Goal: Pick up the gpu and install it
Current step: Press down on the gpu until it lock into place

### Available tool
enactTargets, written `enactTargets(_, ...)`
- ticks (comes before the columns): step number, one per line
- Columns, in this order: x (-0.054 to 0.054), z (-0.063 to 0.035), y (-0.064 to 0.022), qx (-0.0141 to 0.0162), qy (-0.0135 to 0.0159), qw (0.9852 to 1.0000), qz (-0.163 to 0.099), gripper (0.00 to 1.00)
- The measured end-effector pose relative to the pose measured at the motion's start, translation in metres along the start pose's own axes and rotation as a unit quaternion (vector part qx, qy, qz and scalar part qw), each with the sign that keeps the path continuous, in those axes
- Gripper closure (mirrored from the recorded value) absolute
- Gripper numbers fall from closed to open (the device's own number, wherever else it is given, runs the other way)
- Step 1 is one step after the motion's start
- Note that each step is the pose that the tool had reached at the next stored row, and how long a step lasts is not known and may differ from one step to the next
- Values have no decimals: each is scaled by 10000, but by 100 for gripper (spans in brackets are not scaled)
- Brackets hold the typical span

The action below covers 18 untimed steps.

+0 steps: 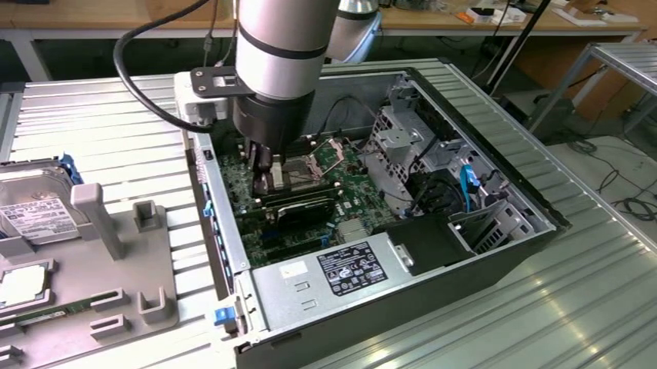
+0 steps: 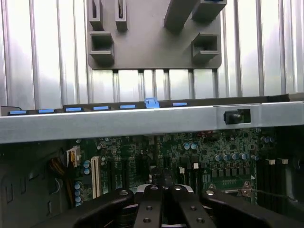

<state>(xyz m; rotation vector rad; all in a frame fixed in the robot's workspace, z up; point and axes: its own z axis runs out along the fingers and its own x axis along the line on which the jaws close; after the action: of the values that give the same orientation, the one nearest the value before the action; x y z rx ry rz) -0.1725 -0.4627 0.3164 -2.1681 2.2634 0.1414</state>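
My gripper (image 1: 269,181) reaches down into the open computer case (image 1: 482,154), over the green motherboard (image 1: 344,165). Its fingers are pressed together, and nothing shows between them in the wrist view (image 2: 164,185). A slim dark card, the gpu (image 1: 303,209), sits on the motherboard directly below and in front of the fingertips. Whether the fingertips touch it I cannot tell. In the wrist view the motherboard (image 2: 213,147) spreads beyond the fingers.
A grey parts fixture (image 1: 134,254) lies at the exterior view's left, with a silver hard drive (image 1: 31,207) and a green memory stick (image 1: 46,315) on it. The case wall (image 2: 118,121) with blue clips (image 2: 151,102) stands between board and fixture (image 2: 152,47). The power supply (image 1: 339,269) and drive cages (image 1: 411,138) crowd the case.
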Motion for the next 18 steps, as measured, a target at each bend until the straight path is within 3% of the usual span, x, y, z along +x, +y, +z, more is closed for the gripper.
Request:
enactTargets(7,24,4,225,13,-2,10000,-1,89)
enactTargets(9,30,9,307,38,-3,10000,-3,89)
enactTargets(14,47,54,307,108,-6,9999,-8,89)
enactTargets(18,69,70,306,123,-6,9999,-9,89)
